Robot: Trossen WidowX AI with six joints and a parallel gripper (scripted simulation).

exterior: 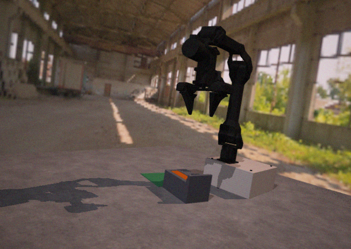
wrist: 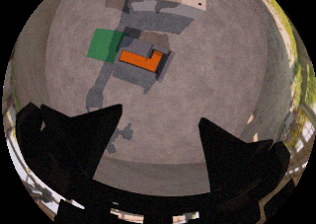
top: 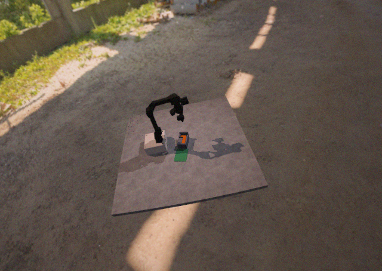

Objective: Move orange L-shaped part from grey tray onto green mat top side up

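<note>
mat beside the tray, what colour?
Green mat, flat beside the grey tray; clearest in the wrist view.

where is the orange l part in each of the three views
Top: the orange L-shaped part sits in the grey tray near the picture's middle, just right of the arm's base block.
Exterior: only a thin orange strip shows on the tray's top, low and centre.
Wrist: upper left of centre, well above the open fingers.
Shared landmark: the green mat touching the tray.
</note>
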